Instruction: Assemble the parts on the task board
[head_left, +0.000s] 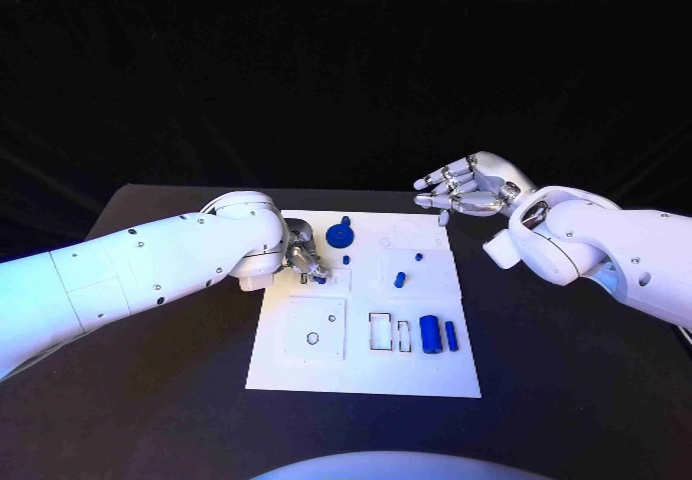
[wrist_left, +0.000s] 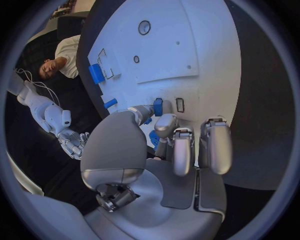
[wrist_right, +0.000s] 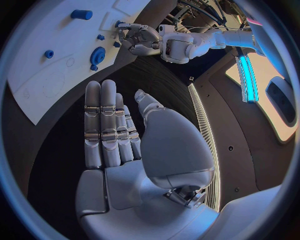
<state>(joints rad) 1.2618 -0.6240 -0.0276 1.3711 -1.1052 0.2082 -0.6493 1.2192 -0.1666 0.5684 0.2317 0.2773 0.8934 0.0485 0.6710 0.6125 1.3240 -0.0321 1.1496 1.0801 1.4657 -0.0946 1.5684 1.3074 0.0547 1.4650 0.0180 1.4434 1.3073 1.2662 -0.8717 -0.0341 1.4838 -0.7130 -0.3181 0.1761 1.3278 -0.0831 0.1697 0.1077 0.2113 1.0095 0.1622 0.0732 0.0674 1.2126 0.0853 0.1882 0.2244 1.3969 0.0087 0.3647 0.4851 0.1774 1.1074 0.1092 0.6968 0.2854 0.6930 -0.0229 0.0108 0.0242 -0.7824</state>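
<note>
Looking from head: our silver left hand (head_left: 303, 258) works over the white task board (head_left: 368, 375) near small blue parts (head_left: 430, 332).
Left wrist: fingers (wrist_left: 181, 150) curl over a blue piece (wrist_left: 158, 106); they most likely grip it; we should lower gently, aligned.
Right wrist: our silver right hand (wrist_right: 119, 135) is flat, spread, empty, beside the board.

Left hand (head_left: 299, 255): mostly hidden behind its own arm at the task board's (head_left: 361, 375) left edge; the fingers (wrist_left: 181, 150) most likely hold a part.
Small blue part (wrist_left: 157, 106): partly covered by the fingers in the left wrist view.
Task board: far corners cut off in both wrist views.
</note>
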